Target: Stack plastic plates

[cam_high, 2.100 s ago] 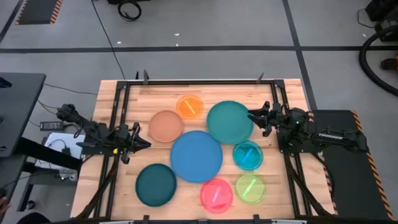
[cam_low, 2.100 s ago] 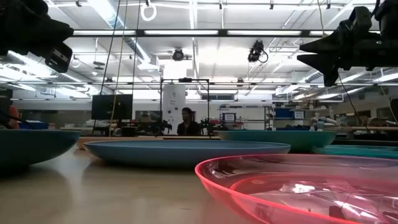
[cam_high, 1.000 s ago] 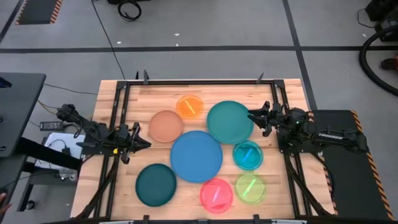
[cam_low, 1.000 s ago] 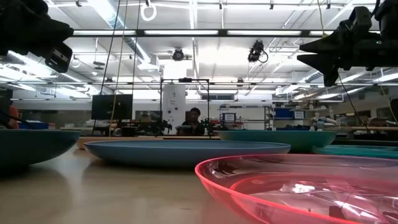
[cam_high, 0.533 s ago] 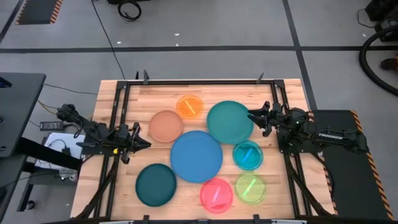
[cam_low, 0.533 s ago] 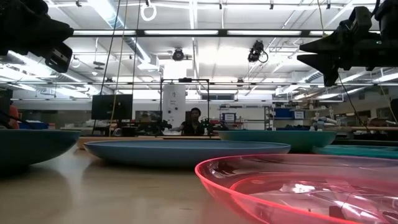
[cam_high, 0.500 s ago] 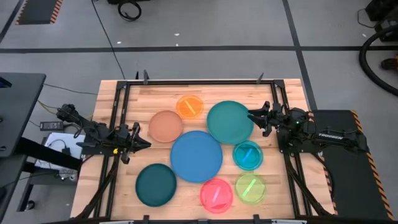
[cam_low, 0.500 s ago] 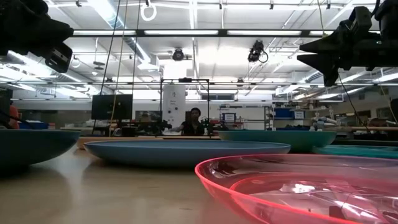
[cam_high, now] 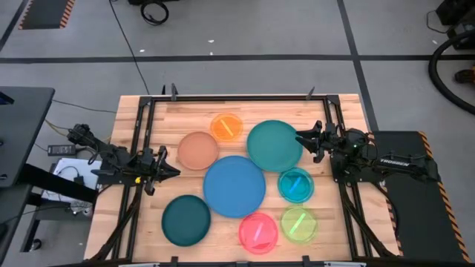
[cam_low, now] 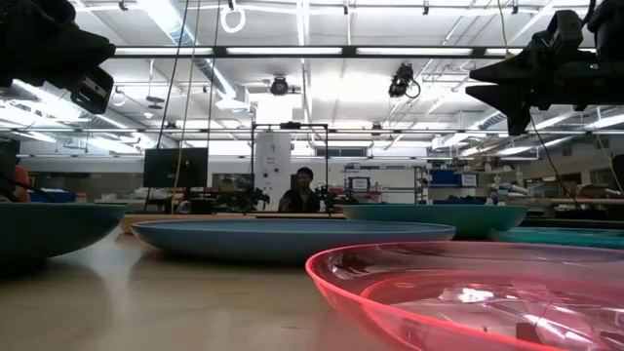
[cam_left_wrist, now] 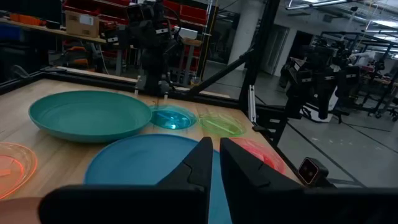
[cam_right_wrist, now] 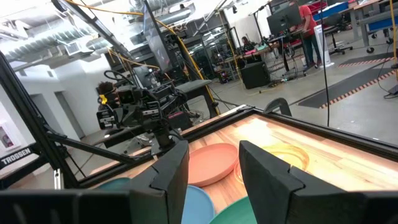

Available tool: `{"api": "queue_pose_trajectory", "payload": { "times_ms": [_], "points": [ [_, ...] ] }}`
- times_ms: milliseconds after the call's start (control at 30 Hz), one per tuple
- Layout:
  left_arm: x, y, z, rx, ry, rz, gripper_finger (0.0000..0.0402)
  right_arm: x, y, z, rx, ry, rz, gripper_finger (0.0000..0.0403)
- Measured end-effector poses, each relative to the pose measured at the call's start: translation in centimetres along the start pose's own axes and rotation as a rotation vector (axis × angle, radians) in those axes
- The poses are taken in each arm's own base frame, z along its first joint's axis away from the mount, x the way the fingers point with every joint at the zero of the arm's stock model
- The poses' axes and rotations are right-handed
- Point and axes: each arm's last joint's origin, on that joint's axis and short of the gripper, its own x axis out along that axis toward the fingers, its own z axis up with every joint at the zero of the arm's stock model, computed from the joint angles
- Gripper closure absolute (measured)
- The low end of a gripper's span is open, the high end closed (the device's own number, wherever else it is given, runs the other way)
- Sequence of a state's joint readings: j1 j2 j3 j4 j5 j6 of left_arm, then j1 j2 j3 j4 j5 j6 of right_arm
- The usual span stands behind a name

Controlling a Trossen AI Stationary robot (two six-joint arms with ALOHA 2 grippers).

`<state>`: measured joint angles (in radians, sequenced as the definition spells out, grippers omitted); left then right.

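Eight plates lie flat on the wooden table, none touched by a gripper: large blue plate [cam_high: 234, 186], large teal-green plate [cam_high: 274, 145], tan plate [cam_high: 198, 150], dark-teal plate [cam_high: 186, 219], and the small orange plate [cam_high: 226, 127], cyan plate [cam_high: 296, 185], pink plate [cam_high: 258, 231] and lime plate [cam_high: 299, 223]. My left gripper [cam_high: 175, 171] [cam_left_wrist: 215, 163] hovers shut at the table's left side, pointing at the blue plate [cam_left_wrist: 143, 165]. My right gripper [cam_high: 299, 138] [cam_right_wrist: 213, 168] hovers open over the right rim of the teal-green plate, facing the tan plate [cam_right_wrist: 211, 158].
Black frame rails run along the table's left side [cam_high: 139, 148], right side [cam_high: 335, 122] and far edge [cam_high: 237, 96]. Bare wood shows along the far edge and the left near corner. A person [cam_low: 303, 190] sits far behind the table in the low view.
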<state>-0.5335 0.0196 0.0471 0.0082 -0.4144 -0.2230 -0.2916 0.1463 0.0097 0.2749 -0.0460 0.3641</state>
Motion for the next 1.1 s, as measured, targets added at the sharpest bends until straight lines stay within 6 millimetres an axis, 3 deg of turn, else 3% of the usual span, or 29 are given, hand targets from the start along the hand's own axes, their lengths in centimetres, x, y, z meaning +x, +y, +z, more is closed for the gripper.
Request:
{"api": "queue_pose_trajectory", "payload": {
  "times_ms": [467,700,900,1100],
  "points": [
    [0.0,0.0,0.1,-0.014,-0.009,-0.002,0.0363,0.0,0.0,0.0,0.0,0.0,0.0,0.025],
    [-0.1,-0.2,1.5,-0.147,-0.152,-0.019,0.0363,0.0,0.0,0.0,0.0,0.0,0.0,0.025],
    [-0.2,-0.1,2.3,-0.093,-0.232,-0.007,0.0363,0.0,0.0,0.0,0.0,0.0,0.0,0.025],
    [-0.3,-0.2,2.8,-0.151,-0.283,-0.021,0.0363,0.0,0.0,0.0,0.0,0.0,0.0,0.025]
  ]
}}
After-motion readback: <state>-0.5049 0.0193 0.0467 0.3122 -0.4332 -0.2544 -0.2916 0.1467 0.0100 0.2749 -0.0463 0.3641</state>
